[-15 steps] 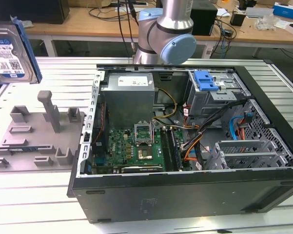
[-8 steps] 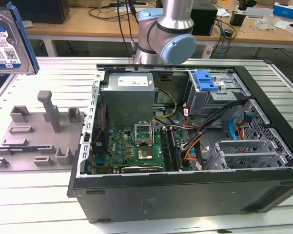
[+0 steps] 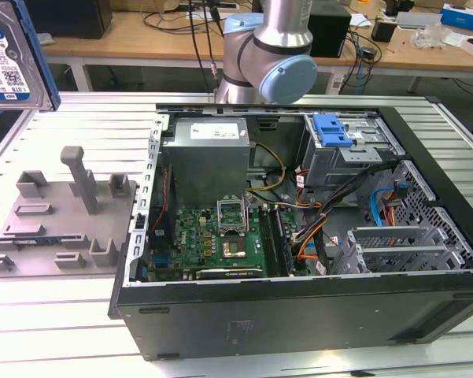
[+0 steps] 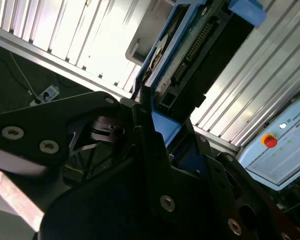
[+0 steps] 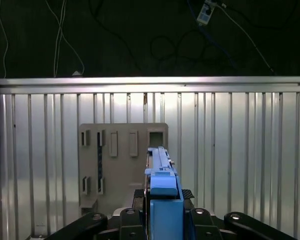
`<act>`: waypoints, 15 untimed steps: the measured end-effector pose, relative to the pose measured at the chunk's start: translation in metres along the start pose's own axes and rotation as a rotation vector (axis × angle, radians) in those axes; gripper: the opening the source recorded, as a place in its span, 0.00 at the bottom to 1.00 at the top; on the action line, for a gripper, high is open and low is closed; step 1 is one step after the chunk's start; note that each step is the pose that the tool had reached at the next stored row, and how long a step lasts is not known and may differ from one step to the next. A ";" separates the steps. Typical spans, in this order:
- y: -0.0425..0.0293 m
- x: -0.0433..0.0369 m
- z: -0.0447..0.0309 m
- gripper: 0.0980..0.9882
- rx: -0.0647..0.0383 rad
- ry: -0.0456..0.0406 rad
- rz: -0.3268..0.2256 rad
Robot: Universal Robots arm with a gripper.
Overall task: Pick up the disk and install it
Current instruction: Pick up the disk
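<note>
The end effector (image 5: 163,197) is clenching the disk (image 5: 162,172) by its blue bracket. In both wrist views a finger is pressing on each side of the frame, and the drive is standing edge-on out of the grasp. In the exterior view the disk (image 3: 8,59) is hanging at the upper left of the frame, label facing out. It is above the grey fixture (image 3: 63,213) on the worktop (image 3: 79,315) and well apart from the open computer case (image 3: 299,315).

The step in hand looks like the carry. Doing it well is a matter of holding the clamp square on the bracket rather than on the metal body. It also means travelling with the drive high enough to be clearing the case wall and the power supply (image 3: 208,161). The open metal drive cage, at the lower right of the case, seems the likely seat.
</note>
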State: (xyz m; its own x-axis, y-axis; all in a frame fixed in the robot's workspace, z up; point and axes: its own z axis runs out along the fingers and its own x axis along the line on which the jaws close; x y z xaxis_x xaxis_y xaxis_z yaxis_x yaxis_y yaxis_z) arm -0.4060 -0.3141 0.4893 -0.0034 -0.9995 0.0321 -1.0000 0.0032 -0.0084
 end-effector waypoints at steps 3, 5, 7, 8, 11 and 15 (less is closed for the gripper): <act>-0.0182 0.0135 -0.0032 0.30 -0.004 0.0000 0.000; -0.0317 0.0210 -0.0035 0.30 -0.006 0.0000 0.000; -0.0439 0.0273 -0.0037 0.30 -0.007 0.0000 0.000; -0.0501 0.0303 -0.0037 0.30 -0.008 0.0000 0.000; -0.0668 0.0385 -0.0034 0.30 -0.009 0.0000 0.000; -0.0848 0.0471 -0.0029 0.30 -0.009 -0.0001 0.000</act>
State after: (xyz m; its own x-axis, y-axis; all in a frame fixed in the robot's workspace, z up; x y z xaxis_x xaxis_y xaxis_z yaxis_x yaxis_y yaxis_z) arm -0.3214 -0.3613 0.4944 -0.0030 -0.9995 0.0320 -1.0000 0.0030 0.0010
